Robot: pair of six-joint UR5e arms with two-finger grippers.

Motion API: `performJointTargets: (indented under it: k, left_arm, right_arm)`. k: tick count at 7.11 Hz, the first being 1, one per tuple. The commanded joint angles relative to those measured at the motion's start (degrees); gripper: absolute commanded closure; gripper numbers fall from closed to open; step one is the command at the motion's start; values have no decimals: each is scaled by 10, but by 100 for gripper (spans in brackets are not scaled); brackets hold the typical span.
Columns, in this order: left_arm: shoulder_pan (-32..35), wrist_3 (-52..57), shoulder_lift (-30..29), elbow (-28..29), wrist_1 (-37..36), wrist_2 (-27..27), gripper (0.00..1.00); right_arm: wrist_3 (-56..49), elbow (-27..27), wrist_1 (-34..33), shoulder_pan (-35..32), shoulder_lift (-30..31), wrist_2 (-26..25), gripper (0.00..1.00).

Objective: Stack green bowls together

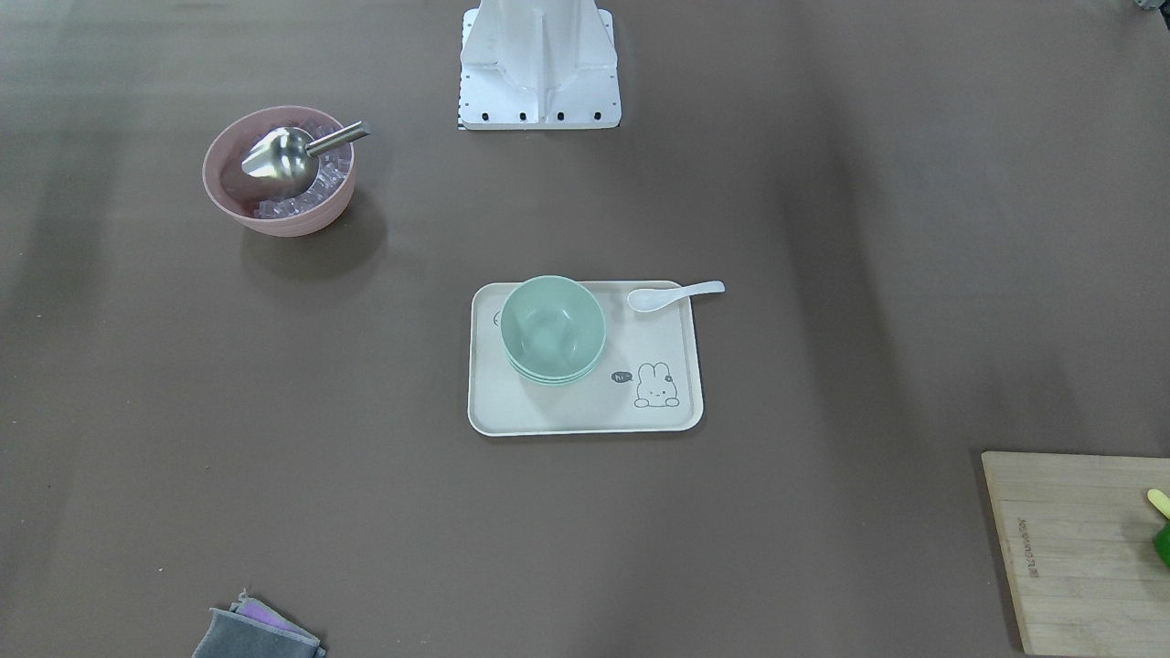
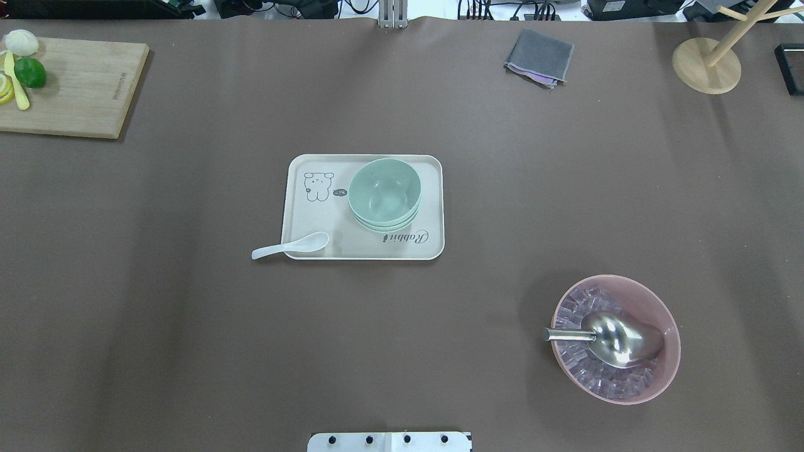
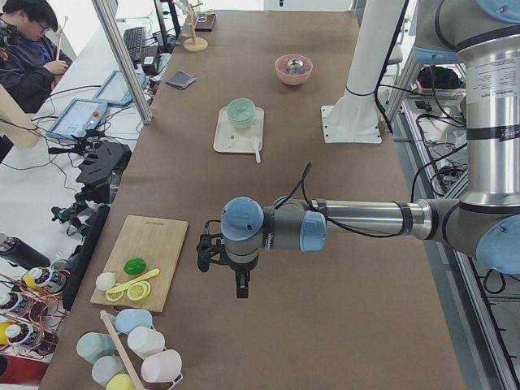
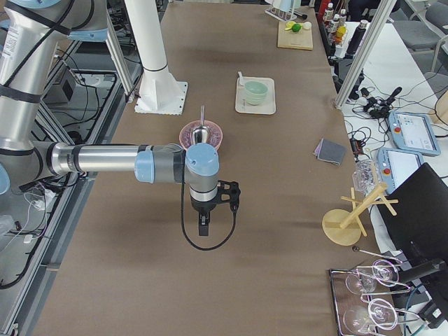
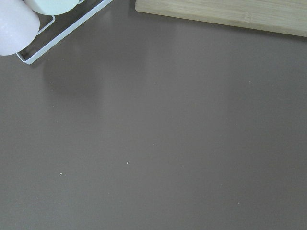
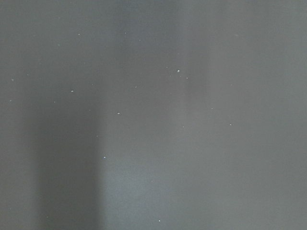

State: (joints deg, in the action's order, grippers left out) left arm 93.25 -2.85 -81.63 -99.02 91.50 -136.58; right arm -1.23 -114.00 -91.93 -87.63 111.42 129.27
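The green bowls [image 1: 552, 329] sit nested in one stack on a cream tray [image 1: 585, 411] at the table's middle; the stack also shows from overhead [image 2: 384, 194] and in the side views [image 3: 240, 112] [image 4: 255, 92]. My left gripper [image 3: 241, 286] hangs over the table near the cutting board, far from the tray. My right gripper [image 4: 202, 227] hangs over the table past the pink bowl, also far from the tray. Both grippers show only in the side views, so I cannot tell whether they are open or shut. Neither wrist view shows fingers or bowls.
A white spoon [image 2: 290, 246] lies across the tray's corner. A pink bowl [image 2: 672, 351] holds ice cubes and a metal scoop [image 2: 619, 339]. A wooden cutting board [image 2: 81, 88] with lime and lemon, a grey cloth [image 2: 539, 58] and a wooden stand [image 2: 706, 66] sit at the table's edges.
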Motion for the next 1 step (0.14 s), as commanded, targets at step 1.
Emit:
performJointTargets:
  k: [1]
  left_arm:
    - [0, -1, 2, 1, 0, 0, 2]
  right_arm:
    - [0, 0, 0, 0, 0, 5, 0]
